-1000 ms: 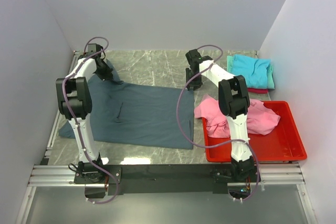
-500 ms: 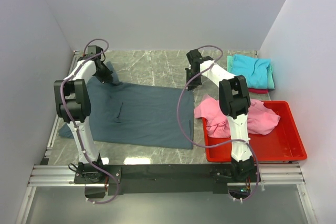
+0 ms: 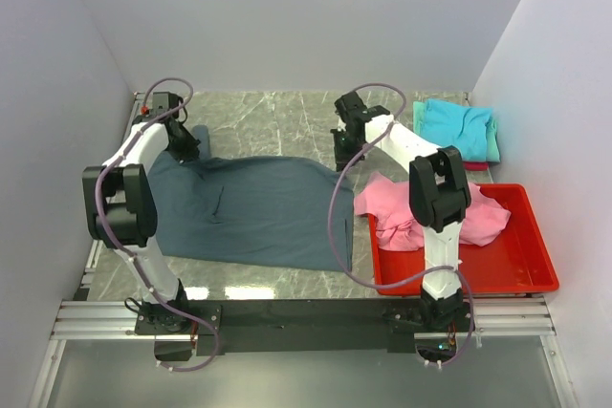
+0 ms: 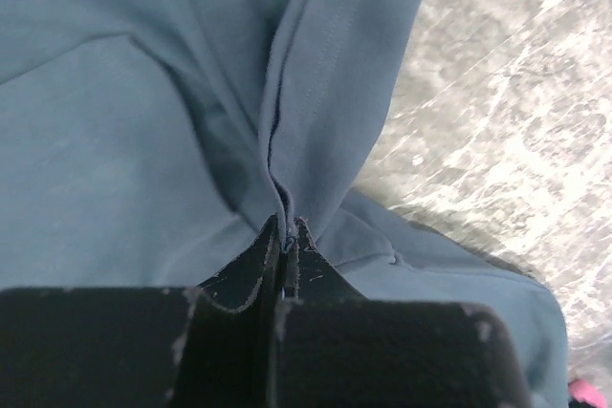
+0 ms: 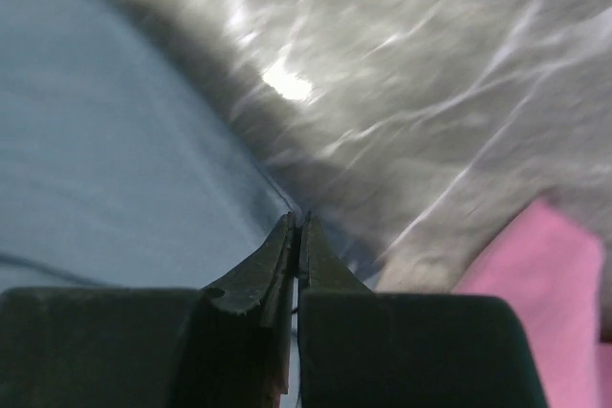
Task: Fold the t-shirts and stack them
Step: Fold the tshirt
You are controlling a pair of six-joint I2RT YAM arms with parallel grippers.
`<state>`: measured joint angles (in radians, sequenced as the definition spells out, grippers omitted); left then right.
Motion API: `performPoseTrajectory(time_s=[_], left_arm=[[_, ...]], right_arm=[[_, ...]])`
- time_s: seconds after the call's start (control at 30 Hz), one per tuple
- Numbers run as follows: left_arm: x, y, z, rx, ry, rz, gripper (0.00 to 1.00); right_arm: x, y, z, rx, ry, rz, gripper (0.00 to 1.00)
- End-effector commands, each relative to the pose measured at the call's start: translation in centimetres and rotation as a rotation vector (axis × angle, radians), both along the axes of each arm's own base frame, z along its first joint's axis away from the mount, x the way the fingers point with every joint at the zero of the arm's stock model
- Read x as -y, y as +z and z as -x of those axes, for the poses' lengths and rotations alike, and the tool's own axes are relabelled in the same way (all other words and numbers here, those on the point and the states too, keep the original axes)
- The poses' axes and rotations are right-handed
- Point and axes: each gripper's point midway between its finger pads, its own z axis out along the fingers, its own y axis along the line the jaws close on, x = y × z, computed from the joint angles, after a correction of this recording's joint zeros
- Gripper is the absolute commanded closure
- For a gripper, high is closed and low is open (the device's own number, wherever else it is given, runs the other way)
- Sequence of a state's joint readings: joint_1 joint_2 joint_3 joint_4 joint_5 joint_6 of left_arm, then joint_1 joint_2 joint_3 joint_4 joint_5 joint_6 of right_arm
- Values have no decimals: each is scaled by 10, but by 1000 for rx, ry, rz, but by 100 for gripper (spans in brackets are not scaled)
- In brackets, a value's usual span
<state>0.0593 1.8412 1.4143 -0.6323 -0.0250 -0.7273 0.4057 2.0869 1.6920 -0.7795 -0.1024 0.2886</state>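
The blue-grey t-shirt point(image 3: 253, 207) lies spread out on the left half of the table point(image 3: 277, 121). The left gripper point(image 4: 284, 236) pinches its far left corner tight. The right gripper point(image 5: 297, 226) pinches its far right corner. The pink t-shirt point(image 3: 402, 207) hangs over the red bin point(image 3: 516, 279) by the table's right edge.

There are no words, numbers or signs to read in any of the views. The blue-grey t-shirt point(image 3: 258, 212) is plain cloth with no print. The pink t-shirt point(image 3: 406, 203) is plain too. The red bin point(image 3: 521, 274) has no label that can be read.
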Motion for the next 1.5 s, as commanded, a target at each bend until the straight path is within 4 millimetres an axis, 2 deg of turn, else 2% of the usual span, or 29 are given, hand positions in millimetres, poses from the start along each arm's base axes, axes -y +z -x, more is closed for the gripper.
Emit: performPoseTrajectory(time_s=[0.0, 0.17, 0.2, 0.27, 0.33, 0.6, 0.77, 0.83, 0.93, 1.07, 1.2, 1.47], left_arm=[[-7, 16, 10, 37, 32, -43, 100], [-13, 20, 31, 38, 54, -80, 100], [-14, 26, 34, 52, 57, -85, 100], [-14, 21, 45, 36, 64, -89, 100], [-17, 27, 53, 54, 79, -101, 100], [-17, 15, 93, 22, 92, -107, 100], [-19, 14, 110, 12, 110, -118, 99], [-19, 18, 114, 24, 114, -123, 100], [-21, 12, 124, -2, 120, -133, 99], [-21, 9, 133, -12, 135, -128, 100], [-22, 16, 142, 4, 149, -136, 99], [-18, 8, 157, -20, 148, -117, 99]], right_arm=[[-10, 26, 21, 23, 61, -7, 100], [-15, 30, 44, 4, 99, 17, 100], [-14, 27, 49, -6, 102, 34, 100], [-11, 28, 57, -15, 108, 48, 100], [-9, 25, 67, -32, 116, 63, 100], [8, 24, 99, -83, 119, 121, 100], [14, 26, 109, -99, 117, 142, 100], [13, 26, 112, -103, 122, 139, 100], [9, 27, 118, -113, 137, 136, 100], [3, 21, 128, -138, 163, 143, 100], [-1, 13, 139, -160, 185, 156, 100], [6, 8, 146, -177, 178, 194, 100]])
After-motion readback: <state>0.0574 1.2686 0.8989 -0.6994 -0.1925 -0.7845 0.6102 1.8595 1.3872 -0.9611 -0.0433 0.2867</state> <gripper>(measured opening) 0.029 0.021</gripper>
